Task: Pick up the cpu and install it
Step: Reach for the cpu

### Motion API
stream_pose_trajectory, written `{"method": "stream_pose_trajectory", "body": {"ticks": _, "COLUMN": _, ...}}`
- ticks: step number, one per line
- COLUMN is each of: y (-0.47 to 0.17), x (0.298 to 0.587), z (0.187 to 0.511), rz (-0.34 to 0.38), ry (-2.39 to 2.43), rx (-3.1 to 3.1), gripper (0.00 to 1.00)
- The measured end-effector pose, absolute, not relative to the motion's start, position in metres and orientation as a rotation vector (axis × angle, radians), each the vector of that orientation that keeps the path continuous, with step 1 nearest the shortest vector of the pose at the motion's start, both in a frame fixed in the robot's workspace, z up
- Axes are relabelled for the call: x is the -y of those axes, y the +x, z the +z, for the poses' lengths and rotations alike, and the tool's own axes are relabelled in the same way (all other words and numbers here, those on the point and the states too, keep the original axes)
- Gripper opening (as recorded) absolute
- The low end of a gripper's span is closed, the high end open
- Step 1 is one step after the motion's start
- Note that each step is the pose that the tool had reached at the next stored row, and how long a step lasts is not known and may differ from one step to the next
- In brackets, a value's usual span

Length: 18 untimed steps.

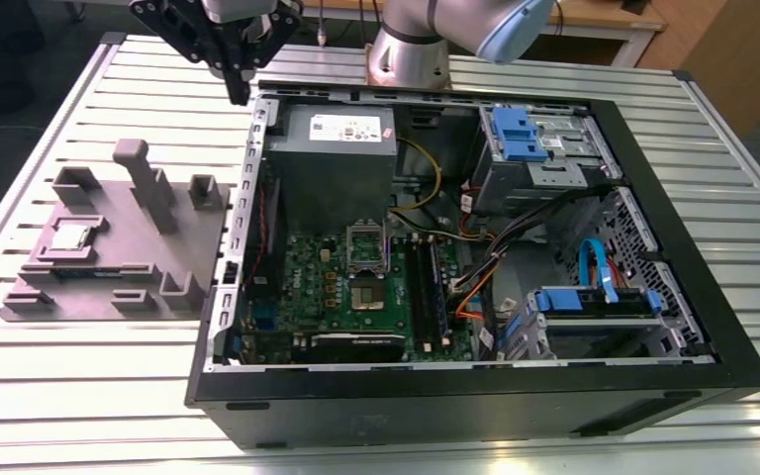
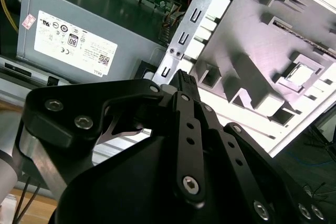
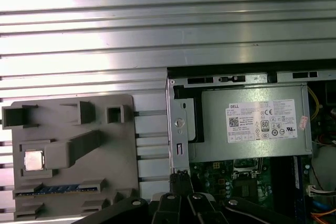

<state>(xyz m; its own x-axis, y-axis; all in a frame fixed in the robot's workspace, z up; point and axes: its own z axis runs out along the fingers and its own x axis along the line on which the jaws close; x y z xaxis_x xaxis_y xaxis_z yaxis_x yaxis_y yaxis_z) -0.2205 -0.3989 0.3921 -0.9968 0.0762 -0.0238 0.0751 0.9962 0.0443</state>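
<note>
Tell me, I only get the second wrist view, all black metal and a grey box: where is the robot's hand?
Observer: In the exterior view the gripper hangs near the open computer case's far corner, at the exterior view's left.
Operator: And that shiny square?
Observer: The cpu lies in a grey holder on the table beside the case, apart from the gripper.
Operator: What's inside the case?
Observer: A dark socket on the green board, next to the power supply.
</note>
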Motion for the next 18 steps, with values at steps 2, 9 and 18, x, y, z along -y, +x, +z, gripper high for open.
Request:
{"method": "stream_pose_trajectory", "body": {"ticks": 2, "y": -0.2212, "x": 0.3989, "z": 0.3921, "rz": 0.068, "ry": 0.118, "rx": -3.113, "gripper": 0.1}}
{"method": "stream_pose_trajectory", "body": {"ticks": 9, "y": -0.2235, "x": 0.3989, "z": 0.3921, "rz": 0.068, "ry": 0.118, "rx": -3.113, "gripper": 0.1}}
{"method": "stream_pose_trajectory", "body": {"ticks": 18, "y": -0.2263, "x": 0.3989, "z": 0.3921, "rz": 0.068, "ry": 0.118, "rx": -3.113, "gripper": 0.1}}
